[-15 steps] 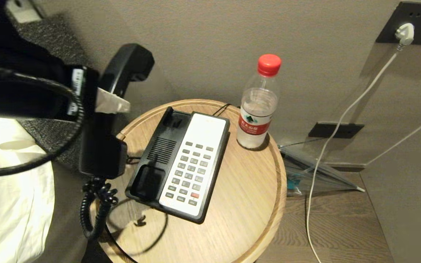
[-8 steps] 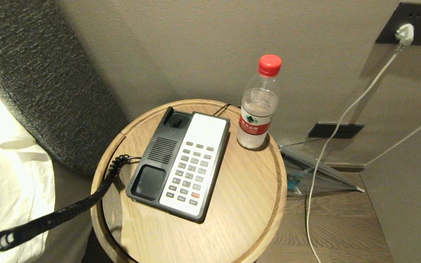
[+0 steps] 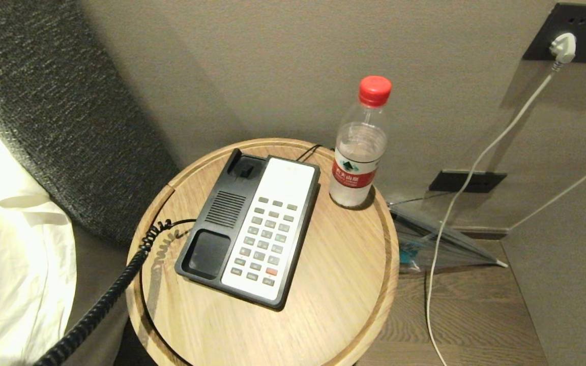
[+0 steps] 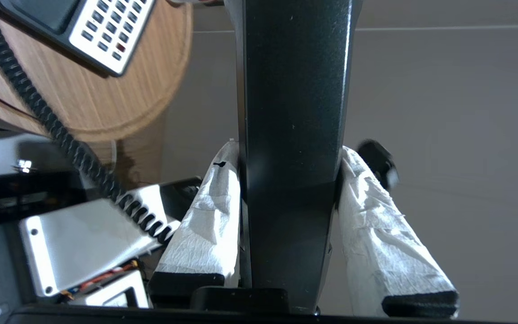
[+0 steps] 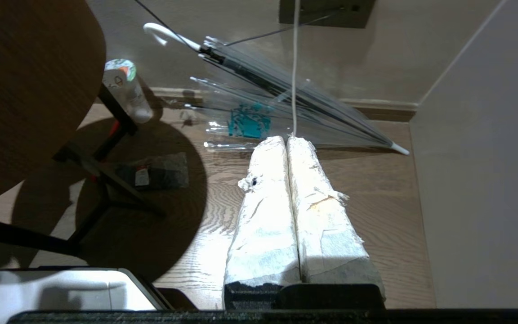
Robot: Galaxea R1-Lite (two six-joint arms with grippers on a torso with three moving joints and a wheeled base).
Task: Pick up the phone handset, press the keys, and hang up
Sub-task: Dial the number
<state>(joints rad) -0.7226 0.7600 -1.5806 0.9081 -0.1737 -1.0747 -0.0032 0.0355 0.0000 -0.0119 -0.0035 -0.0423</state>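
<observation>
Left wrist view: the long glossy black plastic phone handset (image 4: 292, 135), stiff, slippery and cord-tethered, is clamped mid-shaft by the left tool (image 4: 291, 180), off the round wooden tabletop (image 4: 106, 103).

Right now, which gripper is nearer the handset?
Left. The left gripper is shut on the phone handset, off the table's edge. The right gripper is shut, empty, low over the floor.

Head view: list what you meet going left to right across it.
White bedding → coiled cord → phone base → water bottle → folded umbrella → wall plug.
</observation>
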